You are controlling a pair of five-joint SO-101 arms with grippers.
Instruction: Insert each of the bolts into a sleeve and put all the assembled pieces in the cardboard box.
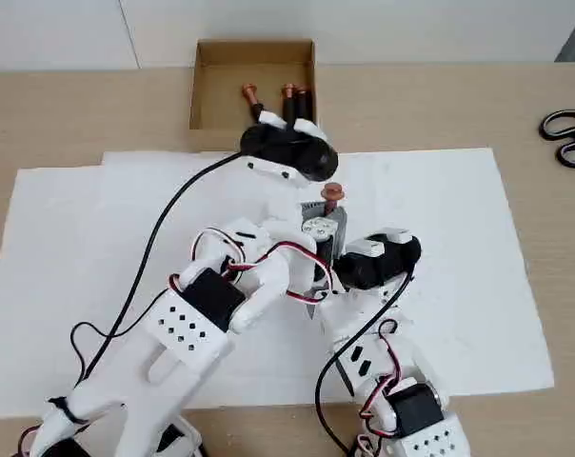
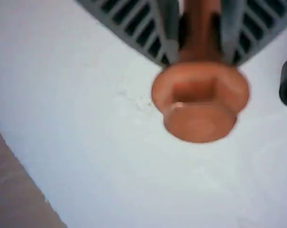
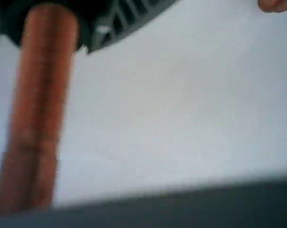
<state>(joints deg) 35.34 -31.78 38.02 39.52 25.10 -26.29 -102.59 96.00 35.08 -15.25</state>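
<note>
Left hand (image 1: pixel 326 215) clamps a bolt (image 1: pixel 332 194) at centre frame, above the white paper (image 1: pixel 97 248); whether the right hand (image 3: pixel 62 21) grips anything I can't make out; assembled pieces (image 1: pixel 289 98) lie in the cardboard box (image 1: pixel 216 86), top centre

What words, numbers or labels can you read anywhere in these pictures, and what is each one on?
No text can be read in any view.
Cardboard box: plain, no print to be seen.
Sheet of paper: blank.
Bolt: no marking on its head.
Motor on an arm: a pale round patch, too small to tell whether it carries print.
Scissors: no marking can be made out.
</note>
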